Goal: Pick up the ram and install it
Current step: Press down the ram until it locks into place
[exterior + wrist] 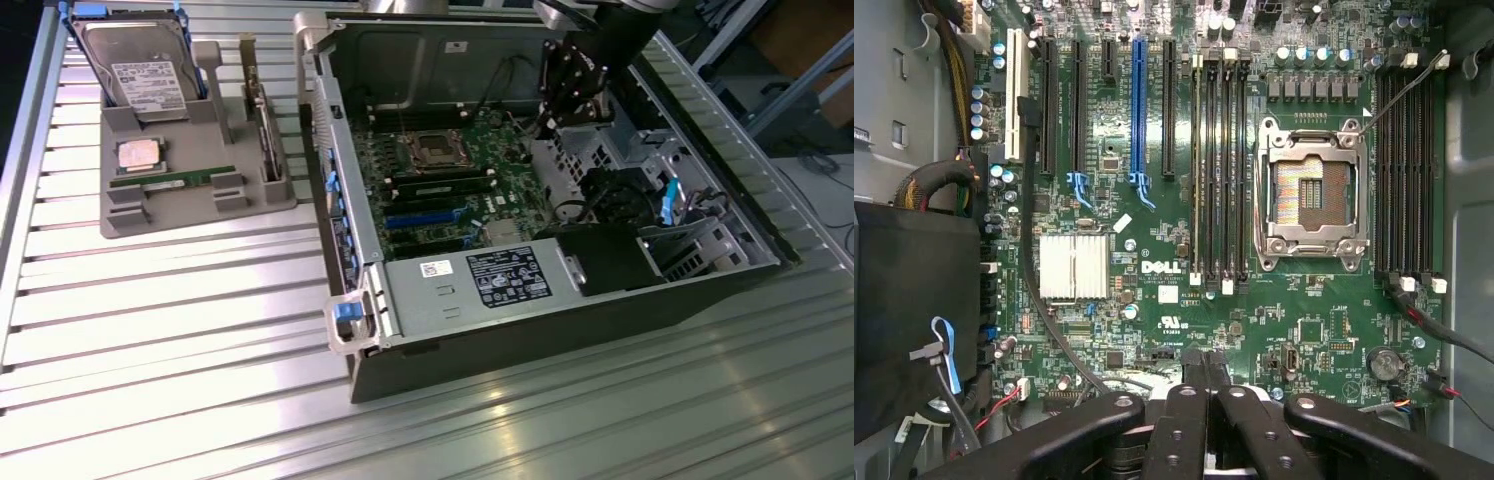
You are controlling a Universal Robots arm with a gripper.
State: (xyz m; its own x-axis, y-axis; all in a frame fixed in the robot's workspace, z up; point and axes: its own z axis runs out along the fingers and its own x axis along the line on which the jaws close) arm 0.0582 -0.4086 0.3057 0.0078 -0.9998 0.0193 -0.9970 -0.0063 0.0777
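Observation:
The ram (174,180) is a thin green stick lying flat in the grey holder (200,205) at the exterior view's left. An expansion card stands on edge in the same holder. My gripper (571,105) hangs over the open computer case (534,330), far from the stick. In the wrist view the gripper (1204,362) is shut, its black fingers (1192,375) pressed together with nothing between them. Below it lies the green motherboard (1184,300) with long black memory slots (1219,165) beside the empty CPU socket (1311,190).
The holder also carries a grey hard drive (140,70) and a square silver CPU (138,153). Inside the case are a silver heatsink (1071,267), black cables (1034,300), a blue expansion slot (1139,110) and the power supply (501,275). The case walls stand high around the board.

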